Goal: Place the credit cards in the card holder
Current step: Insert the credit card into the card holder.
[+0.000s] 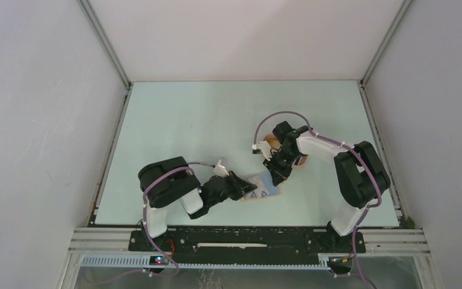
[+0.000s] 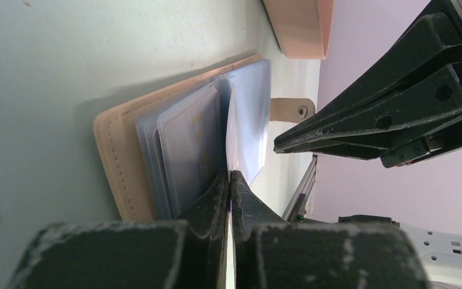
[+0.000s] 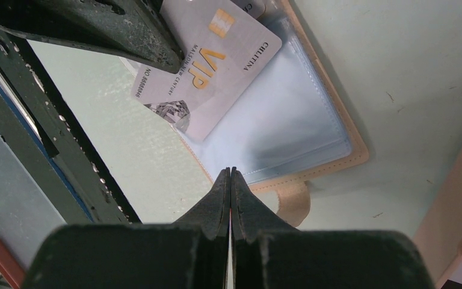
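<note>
Worktop: a wide, pale green worktop (image 1: 216,120) with white walls around it.
Left arm: a black and white robot arm (image 1: 165,183), bent low and reaching right toward the middle of the front edge.
Right arm: a black and white robot arm (image 1: 358,174), reaching left and down to the same spot.
Tray: a peach oval shallow tray (image 2: 298,27) sits on the worktop just beyond the card holder, close to the right arm's wrist.
Card holder: a flat tan leather-look card holder (image 3: 295,114) lies open on the worktop near the front, between the two arms. Its clear plastic pockets face up.
Left fingers: the left fingers (image 2: 225,180) are pressed together. Their tips are at the clear pockets, and the pale grey card stands up right at the tips, held between them.
Right fingers: the right fingers (image 3: 227,180) are pressed together with nothing between them. They hang over the card holder's edge, next to the snap tab.
Card: a pale grey plastic card with gold "VIP" letters (image 3: 207,66) is held slanted over the open card holder by the left fingers. One corner sticks out past the edge, over the worktop. Its far end is hidden behind the left fingers. I cannot tell if it is inside a pocket.
Snap tab: a little tan tab with a metal stud (image 3: 293,203) sticks out from the card holder's edge.
</note>
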`<state>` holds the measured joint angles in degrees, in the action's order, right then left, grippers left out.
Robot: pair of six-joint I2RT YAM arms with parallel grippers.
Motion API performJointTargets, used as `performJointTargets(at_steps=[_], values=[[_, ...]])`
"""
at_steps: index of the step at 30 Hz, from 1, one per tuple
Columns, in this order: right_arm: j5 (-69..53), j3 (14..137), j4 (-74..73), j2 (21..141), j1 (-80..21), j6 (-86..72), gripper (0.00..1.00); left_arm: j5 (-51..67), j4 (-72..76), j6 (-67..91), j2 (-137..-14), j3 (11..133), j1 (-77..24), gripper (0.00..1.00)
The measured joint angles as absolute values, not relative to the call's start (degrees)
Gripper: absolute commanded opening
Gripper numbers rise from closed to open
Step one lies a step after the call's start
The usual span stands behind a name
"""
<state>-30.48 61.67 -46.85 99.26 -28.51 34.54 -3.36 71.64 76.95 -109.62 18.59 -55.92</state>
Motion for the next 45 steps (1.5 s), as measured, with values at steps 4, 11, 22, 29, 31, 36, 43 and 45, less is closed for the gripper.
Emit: performJointTargets(at_steps=[4,11,22,29,31,36,43,45], values=[[-30.5,61.7,-46.9,99.3,-28.6,34.5,0.01,-2.0,70.2,77.7,-109.6,19.3,-55.4,0.06],[-29.9,61.7,-46.9,99.3,-28.7,34.4,0.01,0.0,67.5,78.2,-108.7,20.1,-54.7,0.06],[-29.2,62.4,-46.9,99.3,-29.1,34.2,0.01,3.4,64.4,78.1,-108.6,22.1,-53.5,0.07],[-28.9,62.4,-46.9,99.3,-29.2,34.1,0.01,5.3,62.5,77.8,-108.8,23.6,-52.9,0.10],[-28.7,62.4,-46.9,99.3,-29.3,34.1,0.01,6.1,62.2,77.5,-109.2,24.4,-52.7,0.10],[-28.6,62.4,-46.9,99.3,-29.3,34.1,0.01,7.7,60.7,76.4,-110.2,26.5,-52.3,0.13],[-29.1,62.4,-46.9,99.0,-29.3,34.2,0.01,9.7,59.3,74.9,-111.1,28.8,-52.0,0.22],[-29.7,62.4,-46.9,98.3,-29.3,34.3,0.01,10.1,59.3,74.6,-111.1,29.1,-51.8,0.29]])
